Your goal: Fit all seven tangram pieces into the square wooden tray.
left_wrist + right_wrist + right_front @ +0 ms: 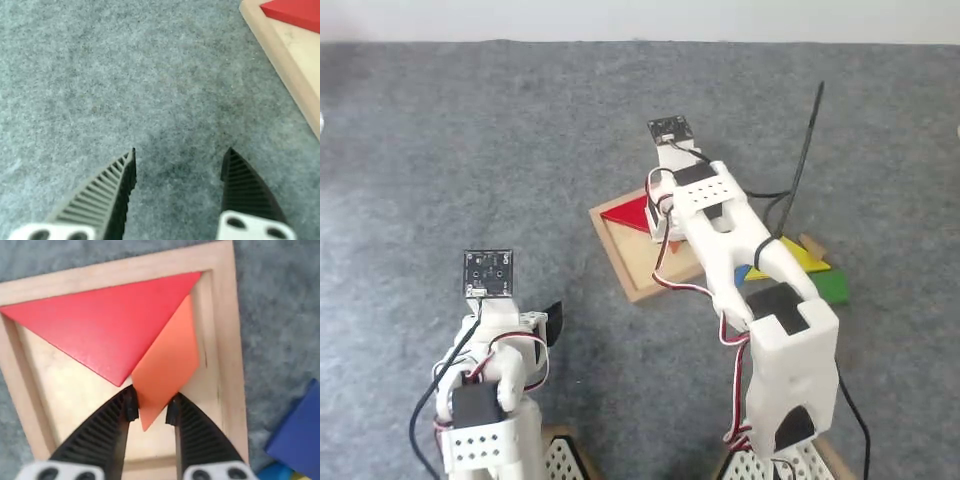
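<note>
Orange piece (pixel 167 367) pinched by the right claw (pixel 152 401) inside the wooden tray (pixel 225 340); left claw (pixel 181 151) spread wide.

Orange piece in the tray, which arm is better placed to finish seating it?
Right. The right arm has its jaws closed on the orange piece inside the wooden tray, against the red triangle. The left arm has its jaws open over bare mat, off the tray.

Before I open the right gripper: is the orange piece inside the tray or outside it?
Inside. The orange piece sits within the tray rim, edge against the red triangle, with the right gripper shut on its tip.
</note>
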